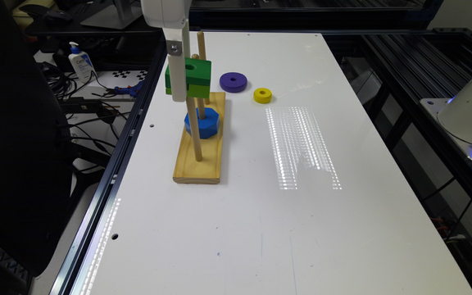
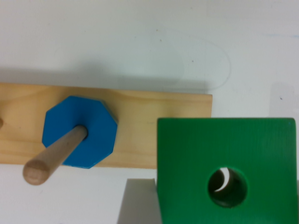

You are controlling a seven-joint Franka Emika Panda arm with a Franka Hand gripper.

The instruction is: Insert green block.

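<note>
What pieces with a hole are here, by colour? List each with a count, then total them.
Green: 1, the green block
Blue: 1, the blue octagonal block
Purple: 1, the purple ring
Yellow: 1, the yellow ring
Total: 4

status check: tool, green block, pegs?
Tool carrying green block high, level with the peg tops. Hole not clearly over a peg yet. Blue octagonal block sits low on the middle peg; front peg bare.
</note>
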